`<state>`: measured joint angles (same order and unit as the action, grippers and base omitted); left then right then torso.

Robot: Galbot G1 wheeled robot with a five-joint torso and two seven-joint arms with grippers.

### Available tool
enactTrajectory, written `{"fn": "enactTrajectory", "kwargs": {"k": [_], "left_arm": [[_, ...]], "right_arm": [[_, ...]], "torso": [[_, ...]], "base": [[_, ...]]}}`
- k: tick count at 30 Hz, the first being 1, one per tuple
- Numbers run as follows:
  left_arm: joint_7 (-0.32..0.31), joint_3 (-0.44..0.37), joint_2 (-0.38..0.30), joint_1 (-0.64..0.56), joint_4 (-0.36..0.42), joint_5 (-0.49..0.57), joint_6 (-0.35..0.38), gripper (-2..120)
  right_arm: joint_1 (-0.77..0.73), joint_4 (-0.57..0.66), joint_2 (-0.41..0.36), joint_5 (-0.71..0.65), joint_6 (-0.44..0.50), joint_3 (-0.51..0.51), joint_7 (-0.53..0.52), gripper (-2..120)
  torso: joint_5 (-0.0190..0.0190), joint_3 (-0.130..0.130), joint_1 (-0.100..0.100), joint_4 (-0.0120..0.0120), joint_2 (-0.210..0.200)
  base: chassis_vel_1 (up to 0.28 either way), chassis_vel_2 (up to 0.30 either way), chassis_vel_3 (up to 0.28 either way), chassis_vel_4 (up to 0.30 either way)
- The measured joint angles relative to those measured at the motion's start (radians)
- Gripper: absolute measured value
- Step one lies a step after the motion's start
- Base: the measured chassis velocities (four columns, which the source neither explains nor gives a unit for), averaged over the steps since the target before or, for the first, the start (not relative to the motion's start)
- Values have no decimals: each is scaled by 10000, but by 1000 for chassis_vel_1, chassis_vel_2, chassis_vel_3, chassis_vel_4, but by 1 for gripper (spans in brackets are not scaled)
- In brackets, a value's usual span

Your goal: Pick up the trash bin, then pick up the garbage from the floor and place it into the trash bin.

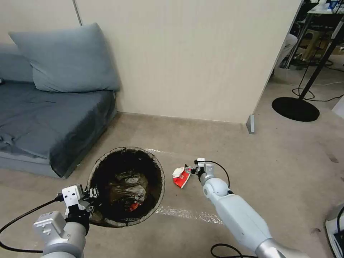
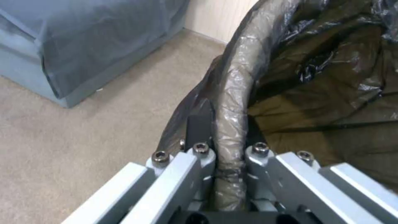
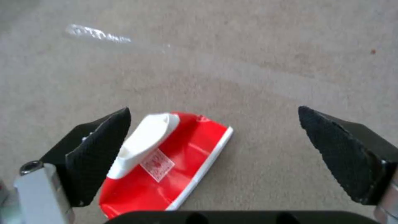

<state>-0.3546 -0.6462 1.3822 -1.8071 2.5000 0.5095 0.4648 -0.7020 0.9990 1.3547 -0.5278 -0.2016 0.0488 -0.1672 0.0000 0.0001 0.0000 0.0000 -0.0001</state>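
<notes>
The left pincer (image 1: 94, 193) is clenched on the near-left rim of the trash bin (image 1: 157, 168), whose mouth faces up. The right pincer (image 3: 215, 149) hangs released over a red-and-white carton (image 1: 181, 176) lying flat on the floor (image 1: 268, 161) just right of the bin, long axis running near-to-far.

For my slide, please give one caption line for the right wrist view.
Open right gripper over a red-and-white carton lying on the carpet, carton nearer one pad.
</notes>
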Motion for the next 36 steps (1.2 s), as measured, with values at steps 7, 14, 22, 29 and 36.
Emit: {"fn": "enactTrajectory", "kwargs": {"k": [7,14,22,29,36], "left_arm": [[0,27,21,30,0,-3,0,3],[0,26,13,49,0,-7,-11,3],[0,45,-11,115,0,-8,-41,3],[11,60,-35,166,0,4,-66,3],[29,64,0,169,0,-4,-76,3]], "right_arm": [[390,-1017,423,97,122,18,94,100],[714,-1792,948,185,259,35,129,100],[807,-2192,1388,334,287,13,194,100],[802,-2399,1554,377,292,-141,229,100],[976,-3255,1961,244,512,-587,565,100]], "torso": [[-1,0,0,1,0],[-1,0,0,0,1],[-1,-1,0,0,0],[-1,-1,0,0,0],[0,-1,0,0,0]], "base": [[0,0,0,0],[0,0,0,0],[0,0,0,0],[0,0,0,0],[0,0,0,0]]}}
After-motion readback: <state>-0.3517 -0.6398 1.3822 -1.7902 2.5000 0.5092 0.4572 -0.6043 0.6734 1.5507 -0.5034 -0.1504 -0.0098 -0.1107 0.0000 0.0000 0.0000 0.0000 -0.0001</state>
